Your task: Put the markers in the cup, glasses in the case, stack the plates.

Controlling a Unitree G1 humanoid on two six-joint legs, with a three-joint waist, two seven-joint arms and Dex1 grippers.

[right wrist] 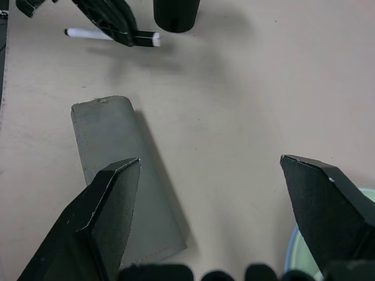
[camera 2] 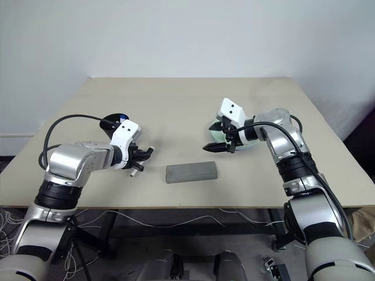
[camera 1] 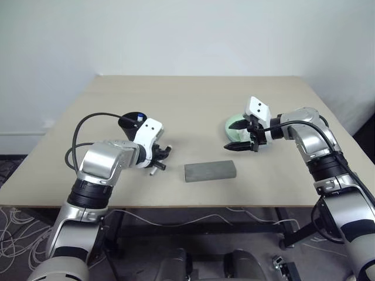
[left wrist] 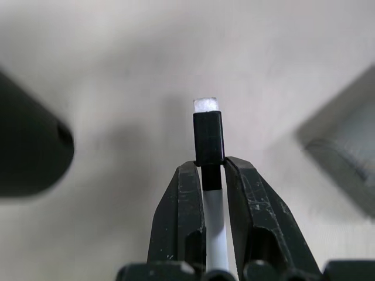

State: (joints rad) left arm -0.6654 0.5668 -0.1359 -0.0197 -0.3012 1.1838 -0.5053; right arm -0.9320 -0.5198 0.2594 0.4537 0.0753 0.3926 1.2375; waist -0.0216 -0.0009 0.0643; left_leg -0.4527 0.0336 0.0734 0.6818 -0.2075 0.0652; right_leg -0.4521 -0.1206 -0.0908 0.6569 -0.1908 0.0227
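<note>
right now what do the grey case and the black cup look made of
The grey case looks fabric-covered and matte: a stitched seam runs along its edge and it shows no glare. The black cup looks like matte plastic, smooth and evenly dark, though that is less certain.

Both arms: silver-grey metallic shells, black ribbed joint bands at elbows and forearms. White angular block with two small dark dots atop each wrist. Black cable loops from each forearm to the wrist. Left gripper [camera 1: 160,158] and right gripper [camera 1: 242,136]: matte black wedge fingers [right wrist: 105,216], tapering to blunt tips, scuffed and speckled on the inner faces.
</note>
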